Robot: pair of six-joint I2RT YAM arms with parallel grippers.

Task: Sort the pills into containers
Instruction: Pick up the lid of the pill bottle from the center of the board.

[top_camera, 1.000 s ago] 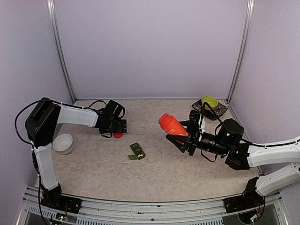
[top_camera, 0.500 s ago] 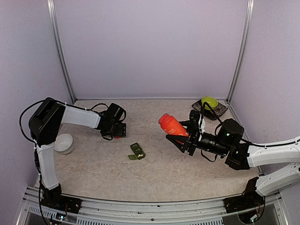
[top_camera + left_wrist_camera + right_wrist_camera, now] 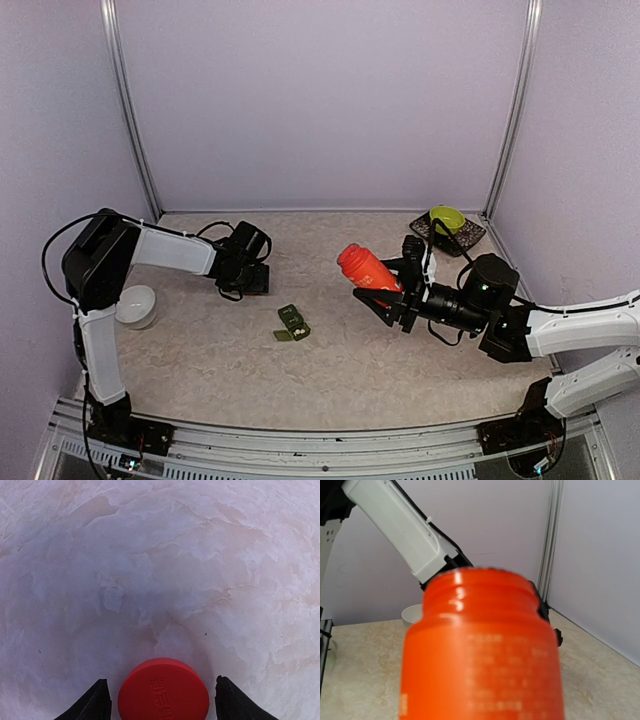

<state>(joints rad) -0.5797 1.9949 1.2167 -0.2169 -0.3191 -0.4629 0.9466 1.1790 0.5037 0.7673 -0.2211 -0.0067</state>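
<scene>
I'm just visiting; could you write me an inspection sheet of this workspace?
Surface: mottled beige tabletop, no spills seen.
Job's things: dark green three-compartment strip at centre; tilted, uncapped orange plastic bottle; round red cap; pills: in the strip's open compartment.
Clutter: white bowl; yellow-green bowl on dark tray.
Pincers: left pincer open, straddling cap; right pincer shut on bottle.
Cables: black cables looping along both arms.
Surroundings: lilac walls, metal corner posts.

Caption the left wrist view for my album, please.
Red cap on the marbled table, framed by the left gripper, jaws apart.
</scene>
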